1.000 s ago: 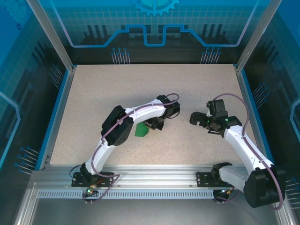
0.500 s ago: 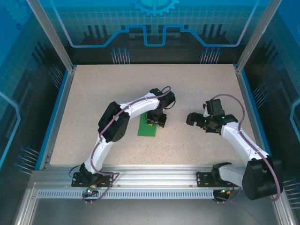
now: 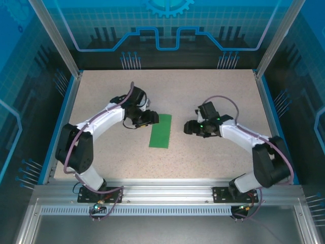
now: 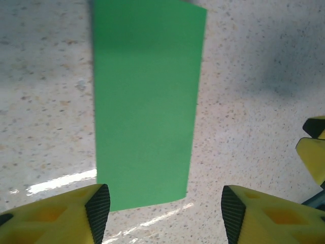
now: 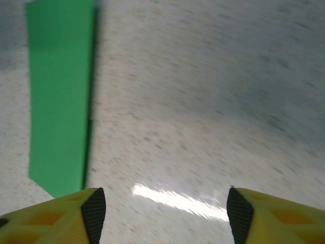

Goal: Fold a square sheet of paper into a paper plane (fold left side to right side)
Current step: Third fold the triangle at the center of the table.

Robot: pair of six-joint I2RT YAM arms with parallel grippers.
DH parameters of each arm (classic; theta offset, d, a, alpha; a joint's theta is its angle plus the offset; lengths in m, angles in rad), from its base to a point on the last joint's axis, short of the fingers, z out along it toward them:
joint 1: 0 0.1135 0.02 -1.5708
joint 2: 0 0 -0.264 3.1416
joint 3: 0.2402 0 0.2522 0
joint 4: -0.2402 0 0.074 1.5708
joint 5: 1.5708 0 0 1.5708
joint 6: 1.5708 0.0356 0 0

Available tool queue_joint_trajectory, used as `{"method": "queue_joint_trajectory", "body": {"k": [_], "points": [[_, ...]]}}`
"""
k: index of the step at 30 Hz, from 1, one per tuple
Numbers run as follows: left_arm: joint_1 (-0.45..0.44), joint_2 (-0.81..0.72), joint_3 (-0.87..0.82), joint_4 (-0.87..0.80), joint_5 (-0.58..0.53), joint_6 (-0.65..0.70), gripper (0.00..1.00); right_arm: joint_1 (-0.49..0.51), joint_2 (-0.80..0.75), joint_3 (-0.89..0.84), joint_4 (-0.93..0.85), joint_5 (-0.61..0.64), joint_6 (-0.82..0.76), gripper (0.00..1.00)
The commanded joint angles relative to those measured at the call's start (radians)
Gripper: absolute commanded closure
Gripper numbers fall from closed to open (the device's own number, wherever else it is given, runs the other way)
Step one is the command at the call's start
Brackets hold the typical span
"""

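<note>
Sheet status: the square sheet of paper (image 3: 160, 131) lies flat on the table (image 3: 213, 91) at the centre of the overhead frame. It shows as a narrow upright strip, which I judge to be doubled over.

My left gripper (image 3: 151, 119) sits just beside the strip's upper-left corner, jaws apart and empty. My right gripper (image 3: 187, 128) is near its right edge, jaws likewise apart and empty.

Handling, as judged: very light and limp, easily creased, and apt to skid on the smooth top. I recommend a light pinch on a corner or long edge, never the flat middle.
</note>
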Motion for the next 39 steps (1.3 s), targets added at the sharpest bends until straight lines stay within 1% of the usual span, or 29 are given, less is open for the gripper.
{"method": "queue_joint_trajectory", "body": {"k": [1, 4, 6, 9, 11, 13, 16, 19, 21, 25, 27, 32, 39], "points": [[0.041, -0.034, -0.098, 0.140, 0.129, -0.046, 0.35, 0.048, 0.096, 0.090, 0.088, -0.020, 0.038, 0.43], [0.072, -0.031, -0.158, 0.216, 0.167, -0.082, 0.35, 0.080, 0.183, 0.152, 0.131, -0.018, 0.052, 0.49], [0.078, -0.026, -0.192, 0.265, 0.179, -0.110, 0.35, 0.090, 0.240, 0.202, 0.145, -0.027, 0.047, 0.55], [0.079, -0.016, -0.227, 0.321, 0.186, -0.145, 0.35, 0.093, 0.309, 0.269, 0.145, -0.025, 0.033, 0.64], [0.078, -0.009, -0.231, 0.323, 0.172, -0.147, 0.35, 0.092, 0.342, 0.310, 0.149, -0.028, 0.025, 0.67], [0.080, -0.001, -0.224, 0.309, 0.154, -0.146, 0.35, 0.093, 0.378, 0.346, 0.156, -0.043, 0.022, 0.68], [0.078, 0.004, -0.231, 0.313, 0.159, -0.154, 0.34, 0.094, 0.444, 0.414, 0.150, -0.086, 0.021, 0.69], [0.079, 0.016, -0.228, 0.299, 0.147, -0.141, 0.34, 0.101, 0.488, 0.447, 0.144, -0.061, 0.041, 0.69], [0.078, 0.017, -0.228, 0.301, 0.147, -0.148, 0.33, 0.100, 0.511, 0.458, 0.146, -0.067, 0.054, 0.69], [0.079, 0.011, -0.242, 0.306, 0.149, -0.152, 0.33, 0.103, 0.542, 0.496, 0.090, -0.058, 0.037, 0.69], [0.079, 0.009, -0.247, 0.305, 0.148, -0.151, 0.33, 0.106, 0.547, 0.497, 0.087, -0.050, 0.031, 0.69], [0.078, 0.026, -0.240, 0.307, 0.158, -0.151, 0.32, 0.105, 0.581, 0.518, 0.083, -0.075, 0.021, 0.70], [0.078, 0.045, -0.236, 0.309, 0.175, -0.150, 0.32, 0.109, 0.609, 0.540, 0.011, -0.045, -0.018, 0.71]]}}
